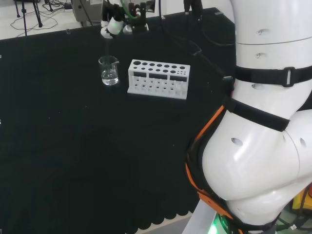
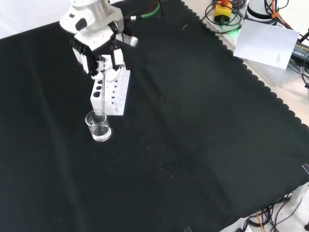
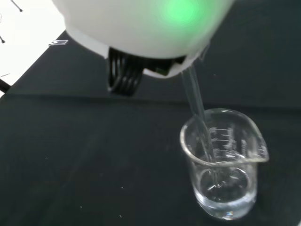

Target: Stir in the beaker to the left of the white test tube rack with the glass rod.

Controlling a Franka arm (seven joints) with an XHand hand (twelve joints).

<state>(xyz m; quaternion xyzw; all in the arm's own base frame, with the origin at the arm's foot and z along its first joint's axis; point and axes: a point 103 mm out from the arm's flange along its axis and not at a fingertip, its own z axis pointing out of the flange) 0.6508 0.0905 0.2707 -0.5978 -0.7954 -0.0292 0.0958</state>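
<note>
1. Small clear glass beaker [image 1: 109,70] stands on the black cloth-covered bench [image 1: 73,156], just left of the white plastic test tube rack [image 1: 158,79] in head view, apart from it.
2. Front view: beaker [image 2: 98,126] is nearer the camera than the rack [image 2: 110,91], just below its near end.
3. Thin clear glass rod [image 3: 197,113] runs down from the black and white robot hand [image 2: 96,50] into the beaker [image 3: 223,165]; lower end inside, near the bottom.
4. Hand [image 1: 113,25] sits above the beaker, over the rack's far end in front view.
</note>
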